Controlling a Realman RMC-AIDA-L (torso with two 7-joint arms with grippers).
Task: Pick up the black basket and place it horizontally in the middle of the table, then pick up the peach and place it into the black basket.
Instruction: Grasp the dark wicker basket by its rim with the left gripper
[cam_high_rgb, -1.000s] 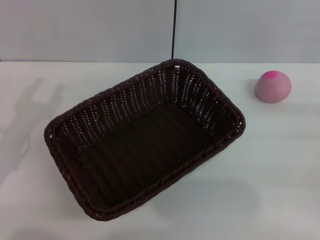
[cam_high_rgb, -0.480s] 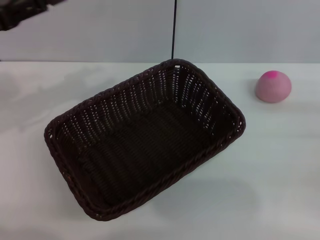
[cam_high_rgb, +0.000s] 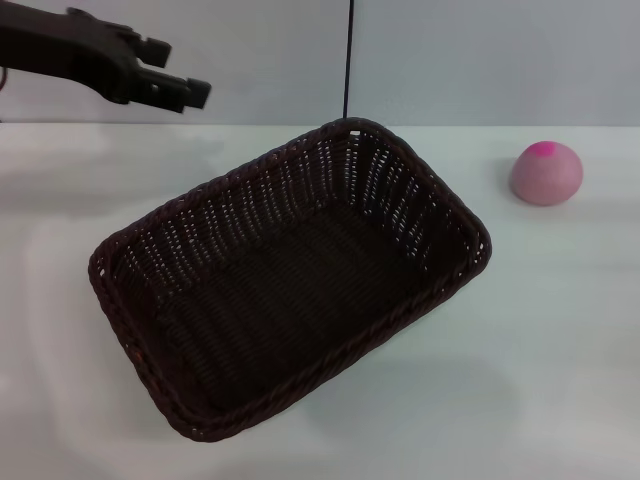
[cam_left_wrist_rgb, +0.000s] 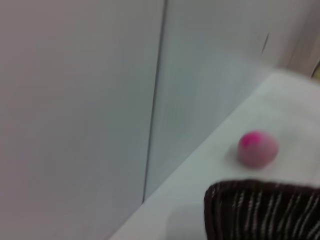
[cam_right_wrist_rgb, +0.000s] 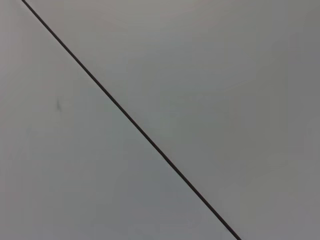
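The black basket (cam_high_rgb: 455, 215) lies empty on the white table (cam_high_rgb: 560, 350), set at a slant with one corner toward the back wall. The peach (cam_high_rgb: 546, 173) rests on the table to the basket's right, apart from it. My left gripper (cam_high_rgb: 185, 70) hangs in the air at the back left, above and behind the basket's left end, open and empty. The left wrist view shows a corner of the basket (cam_left_wrist_rgb: 260, 210) and the peach (cam_left_wrist_rgb: 257, 148) beyond it. My right gripper is out of view.
A grey wall with a thin dark vertical seam (cam_high_rgb: 349, 60) runs behind the table. The right wrist view shows only that wall and seam (cam_right_wrist_rgb: 135, 125). Bare tabletop lies left, front and right of the basket.
My left arm has come into the head view from the upper left and reached rightward over the table's back edge. Basket and peach have not moved.
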